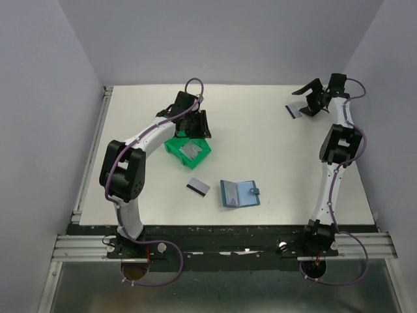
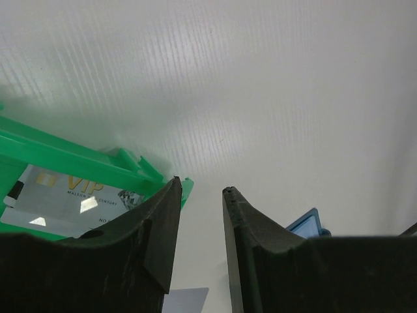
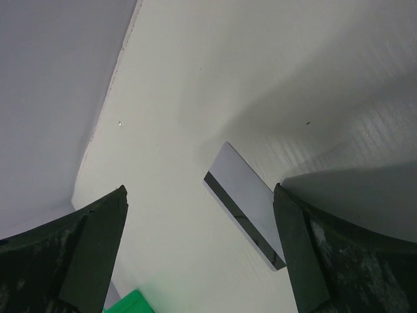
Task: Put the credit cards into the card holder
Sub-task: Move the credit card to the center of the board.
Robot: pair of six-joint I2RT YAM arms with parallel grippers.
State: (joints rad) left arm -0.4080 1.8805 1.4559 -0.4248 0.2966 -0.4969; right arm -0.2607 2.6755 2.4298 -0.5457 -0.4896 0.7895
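In the overhead view, the slate-blue rectangular folding card holder (image 1: 239, 193) is lying open on the white table (image 1: 273, 156), in the lower middle of the frame, showing its lighter blue inside. Just left of it, and apart from it, a thin silvery-grey rectangular credit card (image 1: 197, 188) with a dark stripe is lying flat.

Above that, left of centre, a green plastic bin (image 1: 172, 147) is holding a second silvery card (image 1: 192, 151), which is showing gold "VIP" lettering in the left wrist view. The left gripper (image 1: 195, 130) is hovering at the bin's upper edge. In its own camera its black fingers are standing a narrow gap apart and pinching nothing, with bare table showing between them.

In the upper right of the overhead view, a third striped card (image 1: 294, 111) is lying on the table, and the right gripper (image 1: 306, 101) is hanging just beside it. In the right wrist view its fingers are spreading wide, with that card lying between them, close to the finger at the right of the frame.
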